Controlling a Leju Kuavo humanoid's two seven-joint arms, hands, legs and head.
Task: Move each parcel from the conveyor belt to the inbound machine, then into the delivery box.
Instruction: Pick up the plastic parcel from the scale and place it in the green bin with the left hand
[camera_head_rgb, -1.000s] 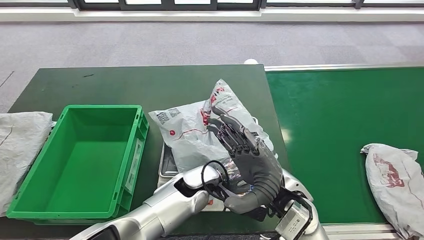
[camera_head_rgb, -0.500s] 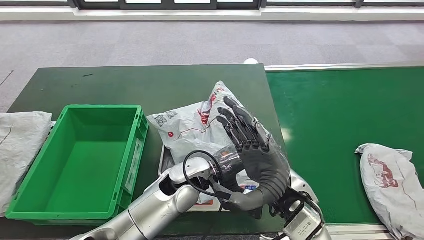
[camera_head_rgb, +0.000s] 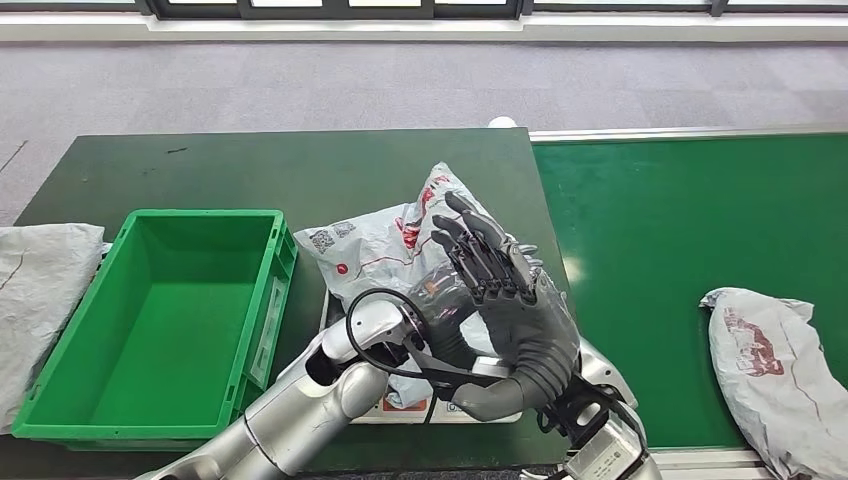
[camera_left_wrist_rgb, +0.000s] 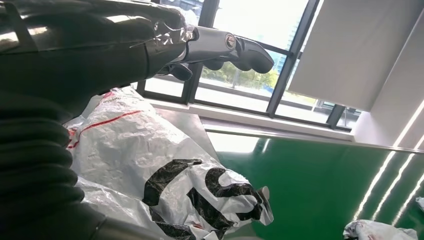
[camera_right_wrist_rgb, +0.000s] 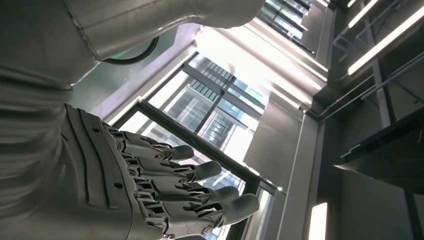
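Rising above the bag, the left hand (camera_head_rgb: 440, 300) leaves the parcel (camera_head_rgb: 385, 250) on the scale tray (camera_head_rgb: 335, 335); its fingers do not clamp it; the right hand (camera_head_rgb: 510, 310) stands beside, fingers apart, empty; the crate (camera_head_rgb: 60, 400) waits further left; the wrist view shows the bag's black print.

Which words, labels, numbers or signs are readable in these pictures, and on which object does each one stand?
No text can be read with certainty.
Parcel on the tray: printed label with codes, red markings, too small to read.
Same parcel, left wrist view: large black shapes, crumpled, unreadable.
Parcel on the conveyor belt: red print, blurred.
Green delivery box: side label, unreadable.
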